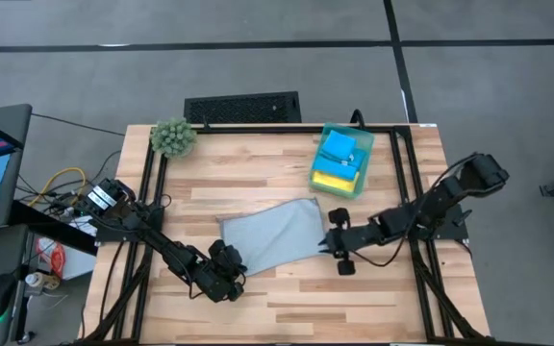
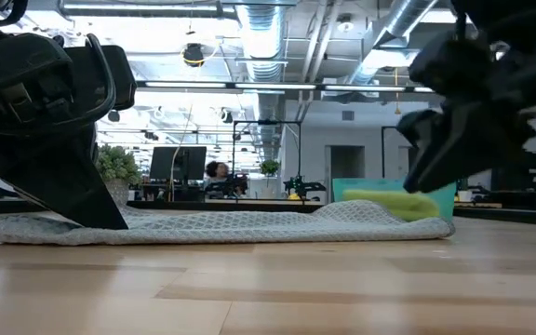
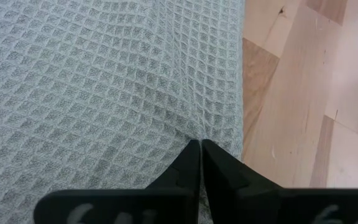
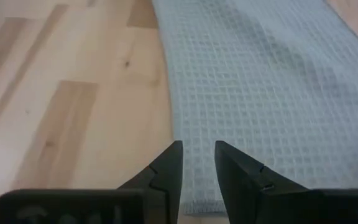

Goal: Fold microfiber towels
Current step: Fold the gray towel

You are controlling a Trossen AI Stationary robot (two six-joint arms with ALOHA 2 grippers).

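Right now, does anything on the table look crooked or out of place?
Only slightly: the grey towel lies askew to the table's planks. The folded cloths sit tidily in the green bin. Nothing looks spilled or damaged.

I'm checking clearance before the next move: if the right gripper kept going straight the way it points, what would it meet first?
Probably the pale grey towel: the right gripper, fingers apart, sits at its near edge, pointing along the cloth. How high it sits above the cloth is unclear.
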